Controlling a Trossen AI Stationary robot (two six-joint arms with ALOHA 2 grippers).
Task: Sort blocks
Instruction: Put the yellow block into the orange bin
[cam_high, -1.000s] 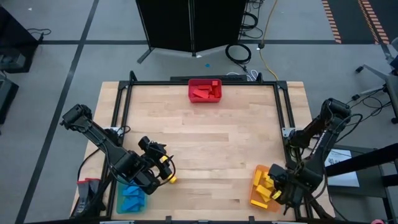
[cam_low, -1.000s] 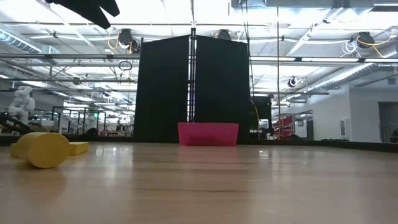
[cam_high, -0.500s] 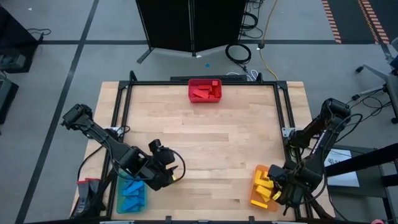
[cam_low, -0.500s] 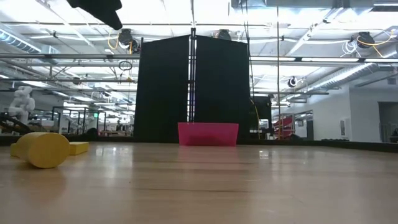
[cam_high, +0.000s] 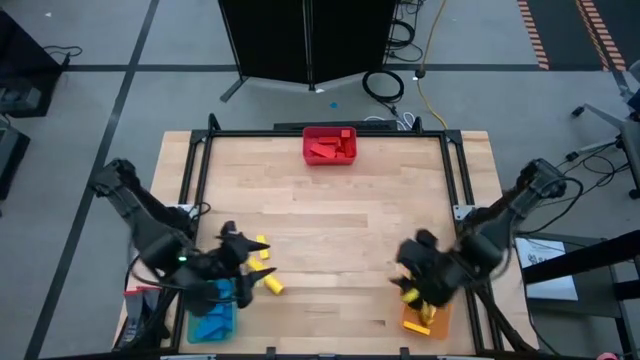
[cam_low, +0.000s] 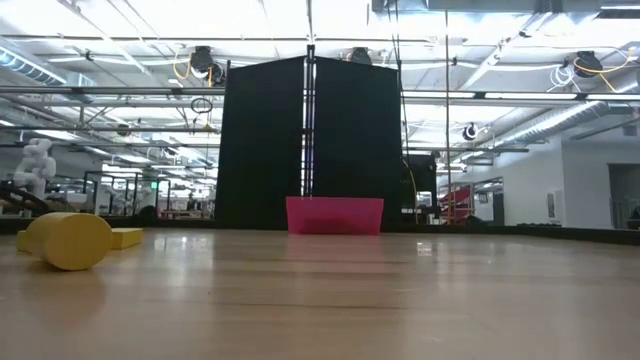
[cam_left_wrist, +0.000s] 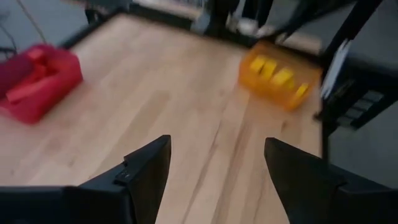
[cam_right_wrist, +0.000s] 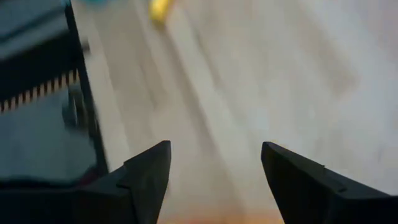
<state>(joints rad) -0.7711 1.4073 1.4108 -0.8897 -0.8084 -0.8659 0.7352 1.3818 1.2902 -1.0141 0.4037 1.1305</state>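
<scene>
**Ana:** What do you see from above?

**Me:** Three loose yellow blocks (cam_high: 262, 265) lie on the table (cam_high: 350, 220), near its left front corner. My left gripper (cam_high: 235, 264) is right beside them, with its fingers apart and nothing in them. The blue bin (cam_high: 212, 318) sits just in front of it with blue blocks inside. My right gripper (cam_high: 407, 262) is out over the wood beside the orange bin (cam_high: 425, 320). The red bin (cam_high: 330, 146) is at the far edge.

**Ana:** And from table height?

**Me:** I see no arms there. Two of the blocks lie at the left; one looks round from its end. The red bin is far back.

**Ana:** The left wrist view?

**Me:** The fingers are spread wide over bare wood and hold nothing. Both the red and orange bins show, well ahead.

**Ana:** The right wrist view?

**Me:** It is open and empty too. One yellow piece (cam_right_wrist: 160, 7) shows far off.

**Ana:** How will the blocks handle?

**Me:** I think they are light, hard and smooth, so they may slide if I bump them. I would pinch one across its short sides, near the middle.

**Ana:** Is there room to move?

**Me:** The middle of the table is wide and bare. The tight spots are the blue bin's wall beside my left gripper and the black frame (cam_high: 195, 170) round the table.
</scene>
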